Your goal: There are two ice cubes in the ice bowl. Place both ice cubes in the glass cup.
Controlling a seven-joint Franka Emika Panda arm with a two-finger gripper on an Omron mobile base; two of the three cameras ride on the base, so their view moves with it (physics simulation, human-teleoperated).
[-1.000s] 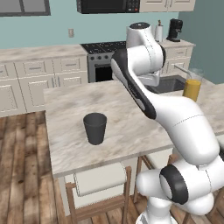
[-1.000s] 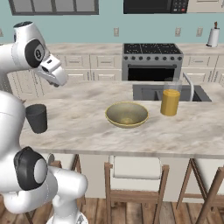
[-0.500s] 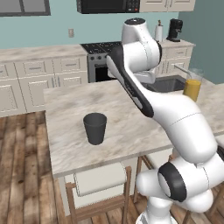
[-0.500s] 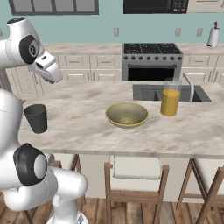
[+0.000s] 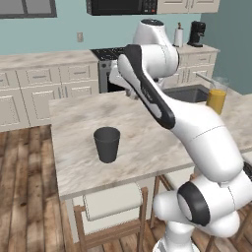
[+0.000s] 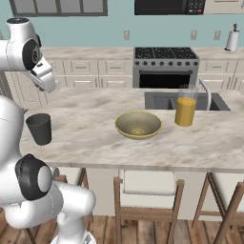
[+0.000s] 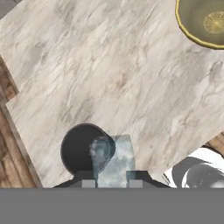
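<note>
In the hand view my gripper (image 7: 111, 178) is shut on a pale, translucent ice cube (image 7: 114, 153) that stands between the two dark fingertips (image 7: 89, 178). Right below it on the marble counter is the dark glass cup (image 7: 81, 151), and the cube overlaps the cup's right rim. The cup (image 5: 107, 143) stands near the counter's front left corner, also seen at the left of the right base view (image 6: 39, 128). The yellow-olive ice bowl (image 7: 192, 26) lies well away from the cup, at mid counter (image 6: 138, 125). Whether a cube lies in the bowl is too small to tell.
A tall clear glass of orange liquid (image 6: 185, 107) stands beside the sink (image 6: 162, 99), right of the bowl. The counter's edge (image 7: 17, 131) and wooden floor lie close to the cup. Stools stand under the counter's front. My white arm arches over the counter (image 5: 147, 93).
The arm has swung left, away from the bowl and toward the cup. The cup, bowl and orange glass have stayed in place.
</note>
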